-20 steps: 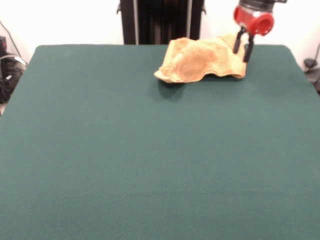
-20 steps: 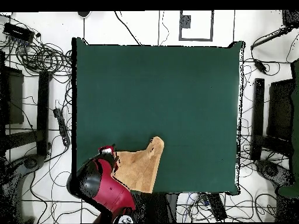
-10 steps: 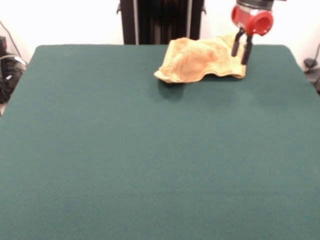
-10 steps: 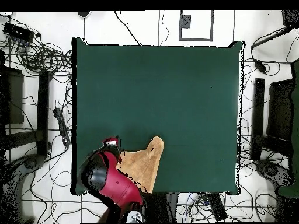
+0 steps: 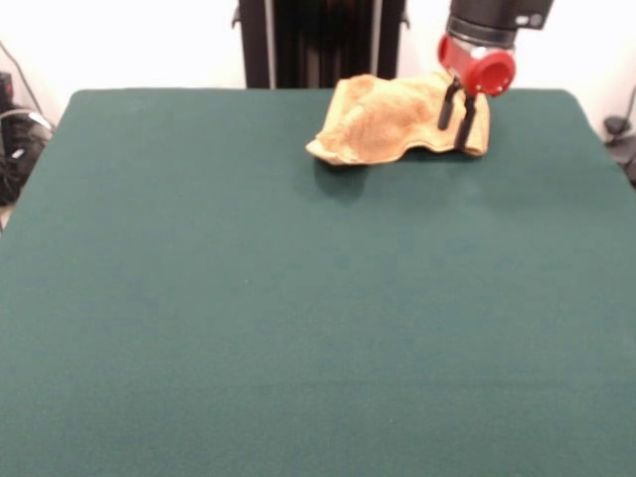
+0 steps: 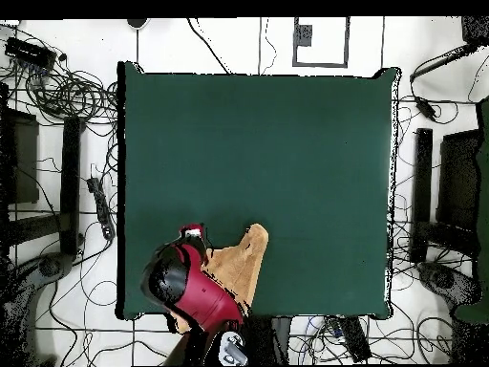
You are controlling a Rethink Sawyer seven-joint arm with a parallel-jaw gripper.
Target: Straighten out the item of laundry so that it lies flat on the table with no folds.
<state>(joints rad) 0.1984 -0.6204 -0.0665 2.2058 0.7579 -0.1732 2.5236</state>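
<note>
The small yellow-orange terry-cloth towel [image 5: 397,124] lay bunched and folded on the dark green felt table [image 5: 298,318]; flattening remained undone. The red-and-black gripper [image 5: 455,119], jaws spread, hung over its corner.

I see the yellow-orange terry hand towel [image 5: 393,119] [image 6: 237,272] lying crumpled at the far edge of the dark green table [image 5: 298,318] [image 6: 277,153], right of centre in my front view. It is bunched into raised folds, with one corner humped and curled under toward the left, and a wavy near edge.
</note>
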